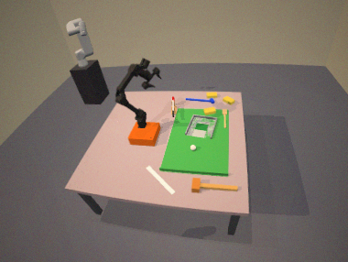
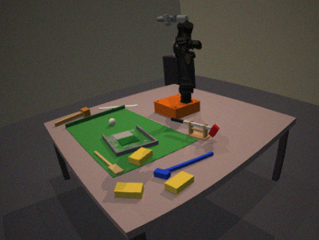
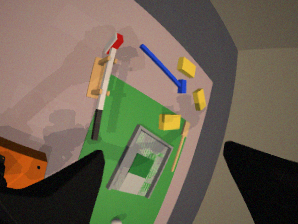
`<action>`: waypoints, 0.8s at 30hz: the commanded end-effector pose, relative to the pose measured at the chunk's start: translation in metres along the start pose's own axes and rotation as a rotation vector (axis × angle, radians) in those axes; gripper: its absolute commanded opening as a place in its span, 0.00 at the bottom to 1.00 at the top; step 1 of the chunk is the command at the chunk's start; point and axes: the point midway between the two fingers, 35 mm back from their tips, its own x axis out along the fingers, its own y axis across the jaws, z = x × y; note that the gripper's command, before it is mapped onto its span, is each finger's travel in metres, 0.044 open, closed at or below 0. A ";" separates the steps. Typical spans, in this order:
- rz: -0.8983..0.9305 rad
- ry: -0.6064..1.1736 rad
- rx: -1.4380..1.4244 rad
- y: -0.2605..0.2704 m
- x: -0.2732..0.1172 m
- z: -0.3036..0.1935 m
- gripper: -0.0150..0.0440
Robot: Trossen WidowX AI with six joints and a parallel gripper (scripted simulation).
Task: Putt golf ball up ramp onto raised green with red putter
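Hanging with fingers spread wide, the gripper [image 1: 156, 80] [image 2: 196, 44] [image 3: 165, 153] would do best to straddle the putter [image 1: 173, 106] [image 2: 197, 124] [image 3: 106, 80], racked between 1 and 2 o'clock from the base [image 1: 143, 138] [image 2: 169, 107] [image 3: 25, 167] seen from above, squarely, avoiding the rack [image 2: 198, 136] [image 3: 94, 80].

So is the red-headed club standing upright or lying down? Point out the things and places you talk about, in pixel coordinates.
Lying down: the red putter [image 1: 173, 106] [image 2: 203, 125] [image 3: 105, 82] rests lengthwise across a small wooden stand [image 2: 199, 136] [image 3: 93, 79], raised off the table.
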 end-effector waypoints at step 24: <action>0.612 -0.010 0.428 0.103 0.255 -0.089 1.00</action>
